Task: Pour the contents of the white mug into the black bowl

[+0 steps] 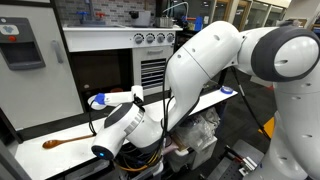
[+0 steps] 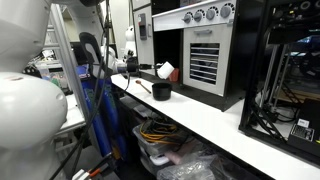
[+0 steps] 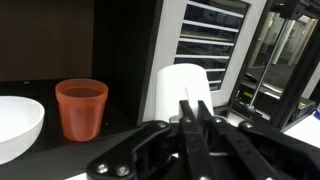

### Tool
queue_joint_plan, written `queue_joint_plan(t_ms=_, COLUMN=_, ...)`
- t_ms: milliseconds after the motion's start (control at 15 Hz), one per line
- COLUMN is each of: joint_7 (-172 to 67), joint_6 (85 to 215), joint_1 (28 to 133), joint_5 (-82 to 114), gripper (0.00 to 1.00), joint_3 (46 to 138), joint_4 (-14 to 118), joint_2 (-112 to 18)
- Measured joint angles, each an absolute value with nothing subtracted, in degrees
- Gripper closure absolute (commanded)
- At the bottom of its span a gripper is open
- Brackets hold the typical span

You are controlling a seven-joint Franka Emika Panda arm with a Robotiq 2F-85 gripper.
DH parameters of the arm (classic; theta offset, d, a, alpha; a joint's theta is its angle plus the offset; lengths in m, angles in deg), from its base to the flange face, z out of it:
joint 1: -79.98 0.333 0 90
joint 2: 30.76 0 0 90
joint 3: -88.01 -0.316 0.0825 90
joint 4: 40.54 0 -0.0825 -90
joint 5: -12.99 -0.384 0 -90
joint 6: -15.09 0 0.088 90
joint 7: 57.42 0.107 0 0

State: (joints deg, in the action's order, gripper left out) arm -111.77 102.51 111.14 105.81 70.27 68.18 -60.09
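The gripper has its fingers pinched down narrow, and it looks like they're clamped on the near side of the white mug, dead centre in the wrist view. Just left of the mug is a red-orange cup, and further left a white dish. In an exterior view the black bowl sits on the counter near the mug, on the camera's side of it.
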Motion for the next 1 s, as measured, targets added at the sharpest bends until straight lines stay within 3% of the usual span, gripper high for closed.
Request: queue_joint_plan(t_ms=1000, joint_7=-110.6, joint_6=101.8, joint_1=110.9, joint_5=105.6, gripper=0.98, joint_3=70.3, joint_4=67.5, joint_2=-60.1)
